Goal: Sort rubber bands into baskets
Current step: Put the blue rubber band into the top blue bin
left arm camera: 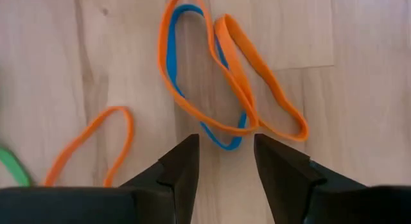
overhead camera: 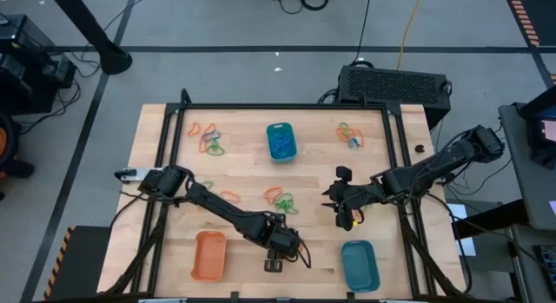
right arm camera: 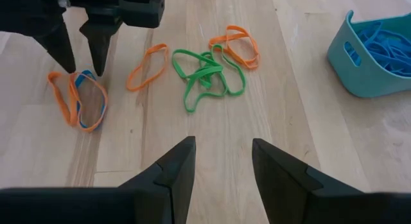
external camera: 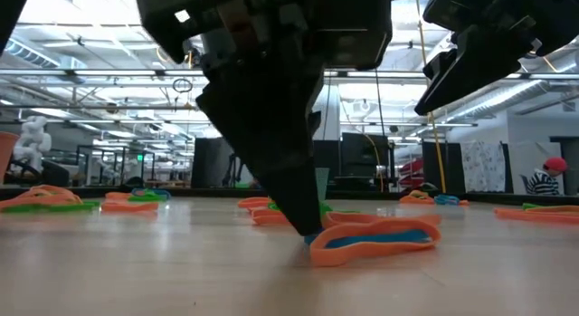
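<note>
bands in orange and blue (left arm camera: 212, 89) lie tangled on the wooden table (overhead camera: 243, 177), right at the tips of the left gripper (left arm camera: 225, 161). its two fingers (left arm camera: 182, 163) stand spread a little, with only bare wood in the gap, pinching nothing; the blue loop's end lies just past the tips. from table height that gripper reaches down to the board just beside the orange and blue bands (external camera: 375, 239).

seen from above, the left gripper (overhead camera: 276, 264) sits between the orange basket (overhead camera: 209, 255) and the teal basket (overhead camera: 360, 265) at the near edge. a second teal basket (overhead camera: 281, 141), full of blue bands, stands at the far side of the table. a green and orange heap (right arm camera: 215, 67) lies between the left gripper and that far basket.

the right gripper (right arm camera: 221, 161) hangs above the table beyond the near teal basket, its fingers apart and holding nothing. more loose bands (overhead camera: 208, 138) lie toward the far corners (overhead camera: 349, 135).
</note>
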You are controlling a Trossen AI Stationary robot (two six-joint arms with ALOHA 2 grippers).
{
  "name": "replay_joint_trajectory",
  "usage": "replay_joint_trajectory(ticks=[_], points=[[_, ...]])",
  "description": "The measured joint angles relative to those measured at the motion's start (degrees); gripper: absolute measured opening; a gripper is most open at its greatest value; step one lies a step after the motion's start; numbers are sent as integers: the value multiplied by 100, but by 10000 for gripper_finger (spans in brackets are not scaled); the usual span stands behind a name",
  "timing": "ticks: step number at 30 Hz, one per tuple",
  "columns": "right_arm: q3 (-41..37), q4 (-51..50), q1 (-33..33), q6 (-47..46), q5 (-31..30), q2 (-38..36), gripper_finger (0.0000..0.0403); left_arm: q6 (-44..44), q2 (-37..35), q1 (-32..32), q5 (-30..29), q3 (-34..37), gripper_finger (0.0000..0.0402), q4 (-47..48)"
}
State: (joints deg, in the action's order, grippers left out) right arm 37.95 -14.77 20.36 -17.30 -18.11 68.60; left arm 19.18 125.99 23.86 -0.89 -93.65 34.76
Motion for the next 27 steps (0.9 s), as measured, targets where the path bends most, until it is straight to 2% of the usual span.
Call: replay_joint_trajectory(ticks=[11,14,18,27], points=[[0,-6,0,0,0,0,146,-159,94,-15,70,-2,157,-142],[0,-8,-2,0,0,0,146,-210,94,-15,38,-2,146,-136],[-2,-6,-2,0,0,0,146,-311,94,-15,-75,-2,112,-115],[0,-11,-1,0,0,0,146,-724,-14,-33,-271,-41,9,368]])
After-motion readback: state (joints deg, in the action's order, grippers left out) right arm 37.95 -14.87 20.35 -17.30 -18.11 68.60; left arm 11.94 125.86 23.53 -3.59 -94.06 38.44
